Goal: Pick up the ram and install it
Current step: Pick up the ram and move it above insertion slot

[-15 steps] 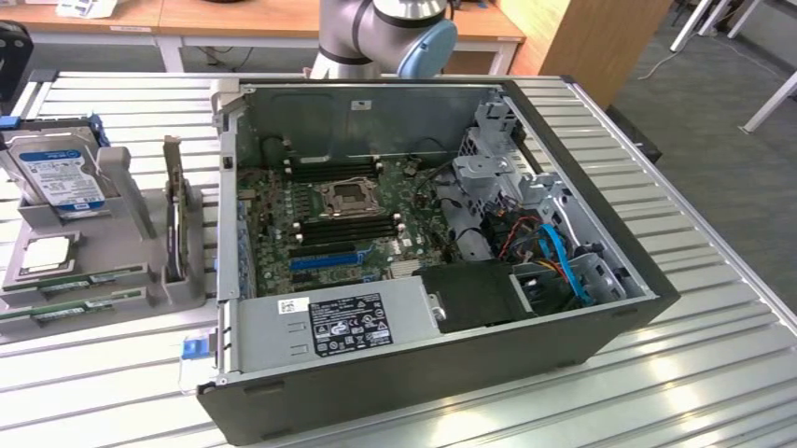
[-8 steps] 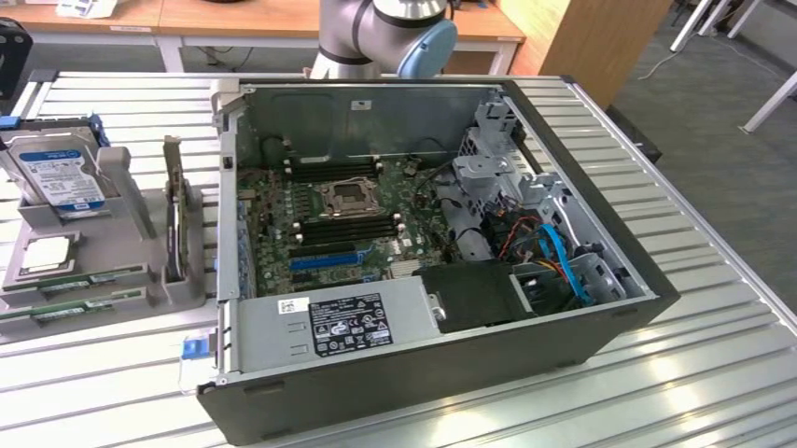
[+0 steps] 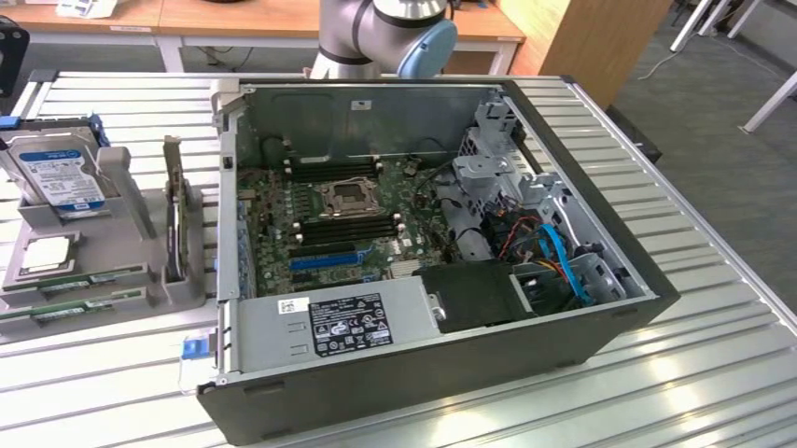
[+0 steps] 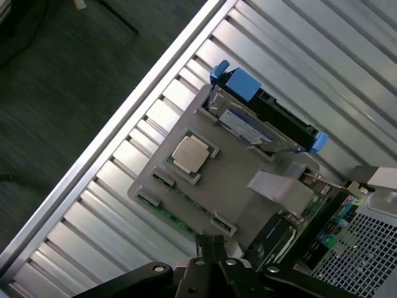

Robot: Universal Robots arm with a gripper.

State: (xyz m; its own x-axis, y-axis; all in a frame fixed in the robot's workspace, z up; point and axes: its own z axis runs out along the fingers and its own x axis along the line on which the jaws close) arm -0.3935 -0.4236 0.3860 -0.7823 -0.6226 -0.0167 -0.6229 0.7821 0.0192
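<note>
My gripper (image 4: 211, 243) is clenched on nothing and hovers over the edge of the grey holder (image 4: 239, 177). The ram (image 3: 77, 280) lies in a slot there. Farther along the holder sit the silver processor (image 4: 189, 154) and the blue-bracketed hard drive (image 4: 248, 127). The open computer case (image 3: 598, 308) stands just beside the holder on the slatted table (image 3: 697, 373).

1 arm (image 3: 373, 33): grey tube segment with blue-capped joint, top centre of the exterior view. 1 gripper (image 4: 211, 243): black, linkage bars spread, fingertips pressed together.
</note>
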